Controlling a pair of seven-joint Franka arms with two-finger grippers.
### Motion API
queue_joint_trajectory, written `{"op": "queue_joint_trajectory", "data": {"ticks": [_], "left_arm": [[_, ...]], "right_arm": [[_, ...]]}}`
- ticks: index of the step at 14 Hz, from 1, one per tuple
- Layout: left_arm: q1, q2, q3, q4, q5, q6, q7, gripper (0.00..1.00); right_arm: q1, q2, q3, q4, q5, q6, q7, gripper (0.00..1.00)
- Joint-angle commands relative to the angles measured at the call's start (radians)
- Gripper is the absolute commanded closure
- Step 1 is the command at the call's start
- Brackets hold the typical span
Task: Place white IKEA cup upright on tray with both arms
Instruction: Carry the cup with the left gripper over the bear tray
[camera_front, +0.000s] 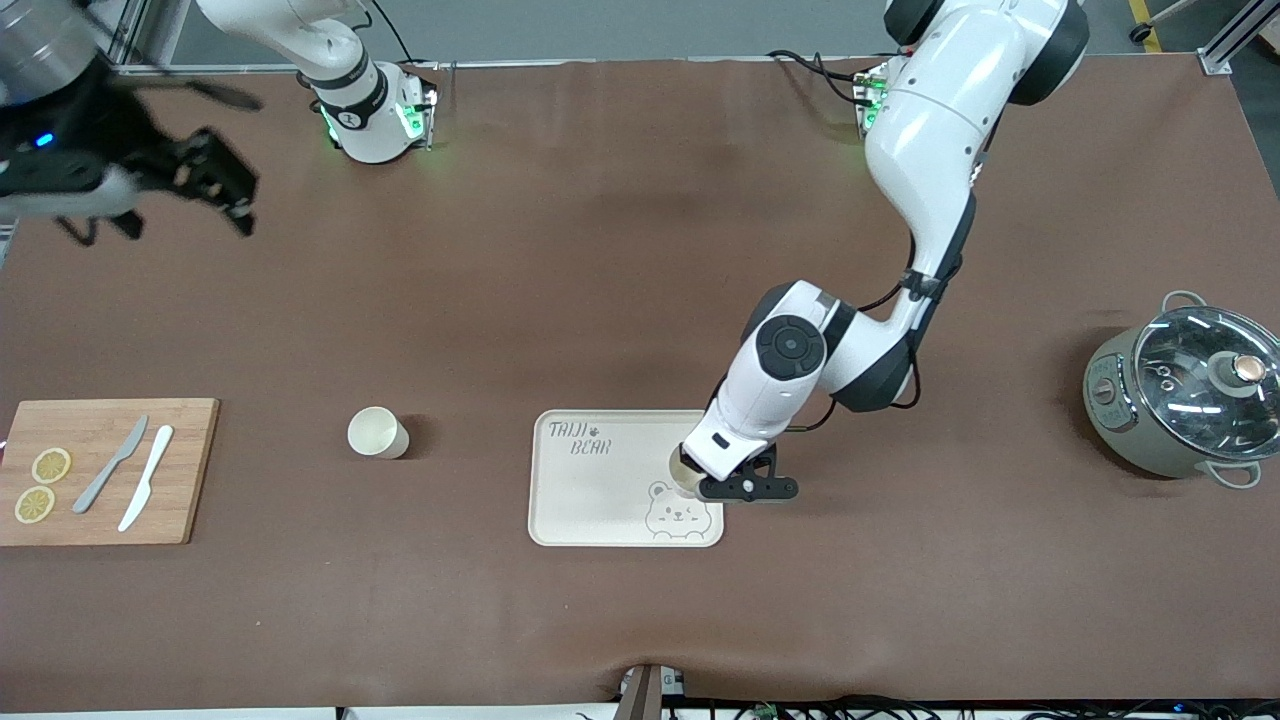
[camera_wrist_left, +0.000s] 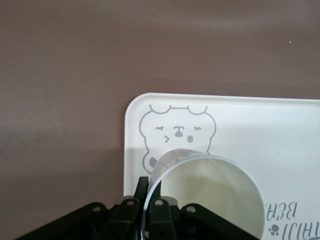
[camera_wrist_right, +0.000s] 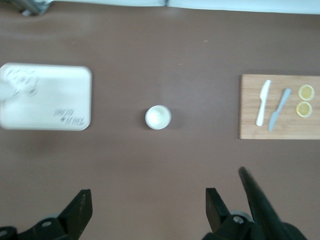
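I see a cream tray (camera_front: 600, 490) printed with grey "TAIJI BEAR" lettering and a grey bear face, lying on the brown table cover (camera_front: 600, 250). The two cups are white: one (camera_wrist_left: 205, 195) in the black left gripper (camera_wrist_left: 150, 215), one (camera_front: 377, 433) at nine o'clock from the tray. The bamboo-coloured cutting board (camera_front: 190, 470) carries two yellow lemon slices (camera_front: 42, 484), a grey knife (camera_front: 110, 465) and a white knife (camera_front: 146, 491).

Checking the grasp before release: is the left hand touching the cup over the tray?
Touching. The left wrist view shows the left hand with fingers pinching the rim of the cup above the tray.

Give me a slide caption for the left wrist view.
Left gripper shut on a white cup's rim over the cream bear tray.
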Motion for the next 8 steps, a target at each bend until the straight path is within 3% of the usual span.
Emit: {"op": "queue_joint_trajectory", "data": {"ticks": [1, 8], "left_arm": [[-0.018, 0.057, 0.020, 0.090, -0.002, -0.004, -0.014, 1.00], [-0.058, 0.076, 0.023, 0.081, -0.010, 0.000, -0.063, 1.00]], "right_arm": [[-0.117, -0.008, 0.012, 0.008, -0.002, 0.036, 0.000, 0.00], [-0.177, -0.006, -0.002, 0.004, -0.011, 0.034, 0.008, 0.00]]}}
